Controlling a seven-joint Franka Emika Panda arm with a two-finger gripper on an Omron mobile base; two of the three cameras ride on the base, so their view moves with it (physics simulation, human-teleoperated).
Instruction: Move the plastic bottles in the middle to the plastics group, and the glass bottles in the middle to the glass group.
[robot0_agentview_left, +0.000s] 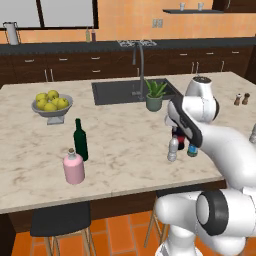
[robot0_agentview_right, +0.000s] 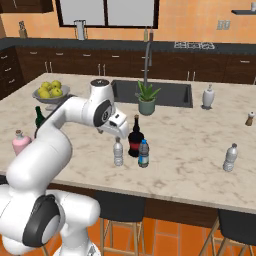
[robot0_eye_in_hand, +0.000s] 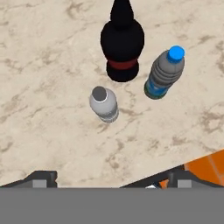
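the hand (robot0_agentview_right: 118, 131) hangs over the middle trio, holding nothing, and its fingers look spread wide. straight below on the table (robot0_eye_in_hand: 43, 131) stand the clear greyish bottle (robot0_eye_in_hand: 104, 104), the black bottle (robot0_eye_in_hand: 122, 41) and the blue label bottle (robot0_eye_in_hand: 164, 72), all upright and close together. the green bottle (robot0_agentview_left: 80, 140) and pink bottle (robot0_agentview_left: 73, 167) sit well apart on the left, and a ribbed plastic bottle (robot0_agentview_right: 230, 157) stands off to the right.

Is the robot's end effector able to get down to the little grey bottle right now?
Probably yes. The end effector hangs above the little grey bottle, which stands apart from the black bottle and the blue-label bottle, so nothing blocks the way down.
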